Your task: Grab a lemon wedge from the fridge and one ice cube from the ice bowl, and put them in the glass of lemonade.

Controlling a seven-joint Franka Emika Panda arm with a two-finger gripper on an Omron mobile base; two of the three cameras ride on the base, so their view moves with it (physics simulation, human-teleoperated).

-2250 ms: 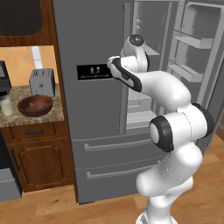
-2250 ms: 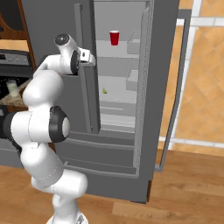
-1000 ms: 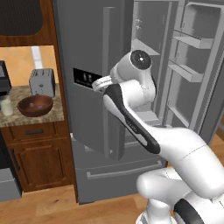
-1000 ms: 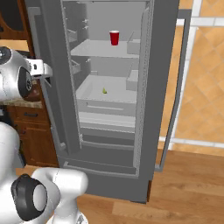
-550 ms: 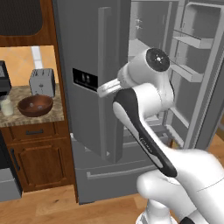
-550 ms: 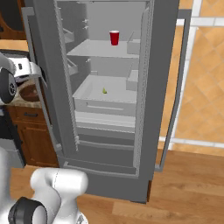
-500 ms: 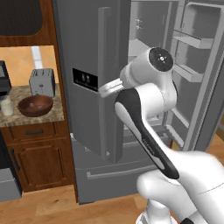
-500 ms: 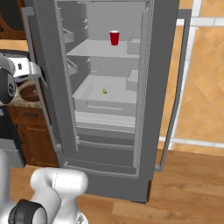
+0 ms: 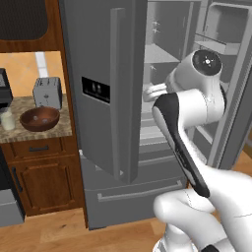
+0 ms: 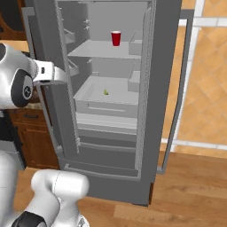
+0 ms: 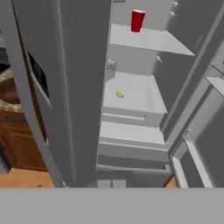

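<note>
Hand view: fridge (image 11: 83, 87) doors wide, lemon wedge (image 11: 118, 93) mid-shelf.

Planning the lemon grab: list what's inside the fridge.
Inside the fridge: a red cup on the upper shelf and the lemon wedge on the shelf below. The left door hides that side's interior.

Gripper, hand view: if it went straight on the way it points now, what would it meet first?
Probably the fridge interior: the view looks past the left door's edge at the white lower shelf where the lemon wedge lies. Nothing seems to stand between, though depth is unclear and the door edge is close beside the line.
</note>
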